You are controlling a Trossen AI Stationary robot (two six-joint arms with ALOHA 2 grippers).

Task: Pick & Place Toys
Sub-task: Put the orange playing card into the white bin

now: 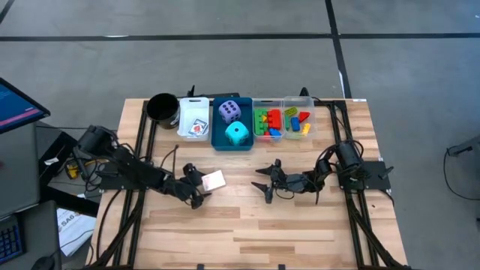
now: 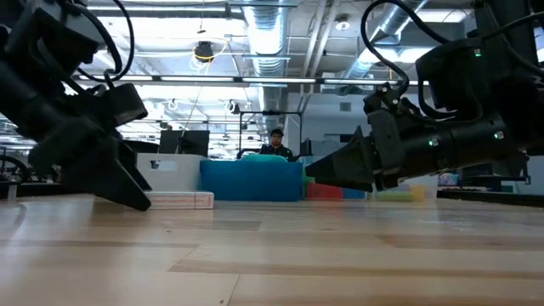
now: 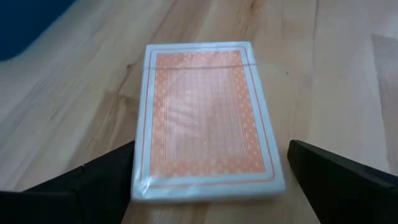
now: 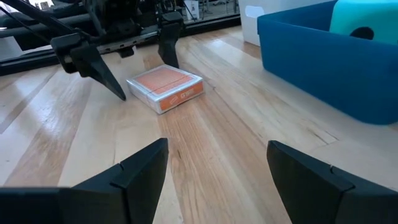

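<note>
The pack of cards [image 1: 214, 180] lies flat on the wooden table [image 1: 247, 232], orange back up, in front of the blue bin [image 1: 220, 140] and a little to its left. The left gripper [image 1: 198, 186] is down at the table with its two fingers wide apart, one on each side of the near end of the pack; in the left wrist view the pack [image 3: 205, 121] sits between the fingers [image 3: 93, 186] and I cannot tell if they touch it. The pack is not lifted. The right gripper [image 1: 268, 181] is low over the middle of the table, its fingers also apart and holding nothing, pointing toward the pack [image 4: 165, 88] from well apart. Behind, along the far edge of the table, there is a row: a black cup [image 1: 162, 107], a white bin [image 1: 194, 120] with cards inside, the blue bin with a purple die [image 1: 230, 111] and a cyan die [image 1: 238, 134], and two clear bins [image 1: 283, 101] with small coloured bricks [image 1: 271, 123]. In the low view a person [image 2: 276, 142] sits far behind the table.
</note>
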